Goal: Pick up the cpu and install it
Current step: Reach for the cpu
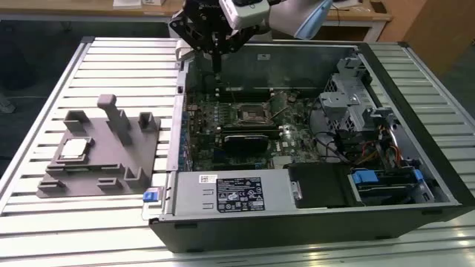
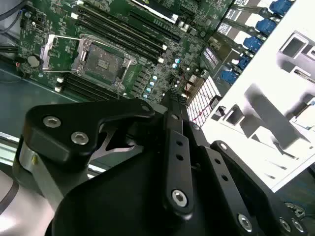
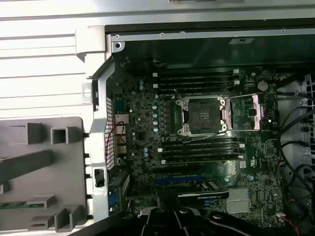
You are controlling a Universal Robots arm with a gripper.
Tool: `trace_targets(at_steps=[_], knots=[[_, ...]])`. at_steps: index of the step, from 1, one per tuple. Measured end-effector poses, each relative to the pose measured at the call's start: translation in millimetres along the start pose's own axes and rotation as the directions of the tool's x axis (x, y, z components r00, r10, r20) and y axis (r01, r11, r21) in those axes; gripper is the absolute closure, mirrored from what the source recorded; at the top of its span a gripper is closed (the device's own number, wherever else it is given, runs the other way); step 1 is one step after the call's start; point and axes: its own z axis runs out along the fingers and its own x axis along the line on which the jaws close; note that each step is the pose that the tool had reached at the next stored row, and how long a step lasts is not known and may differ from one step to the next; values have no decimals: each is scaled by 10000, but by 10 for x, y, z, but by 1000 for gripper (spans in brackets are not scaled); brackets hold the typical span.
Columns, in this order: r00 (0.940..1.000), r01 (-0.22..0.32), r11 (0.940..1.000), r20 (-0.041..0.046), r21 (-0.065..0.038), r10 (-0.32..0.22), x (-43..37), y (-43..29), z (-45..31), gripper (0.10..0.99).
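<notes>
We find the cpu (image 1: 74, 148) lying flat on the grey holder (image 1: 95, 179), out on the slatted table (image 1: 111, 61) at the exterior view's left, well apart from the arm. The gripper (image 1: 217, 65) hangs over the far left corner of the open computer case (image 1: 415, 111), its fingers drawn together on nothing. Inside the case, in the first wrist view, we see the socket (image 3: 203, 115) with its metal frame swung open.

Open PC case (image 1: 297, 232) on slatted metal table (image 1: 74, 222); green motherboard (image 1: 202, 129) inside; grey plastic fixture (image 1: 111, 167) just beside, on the exterior view's left.
</notes>
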Motion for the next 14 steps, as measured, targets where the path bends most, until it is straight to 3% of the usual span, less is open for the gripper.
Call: trace_targets(at_steps=[14], knots=[[10000, 0, 10000, 0, 0, 0, 27, -2, 0, 980]])
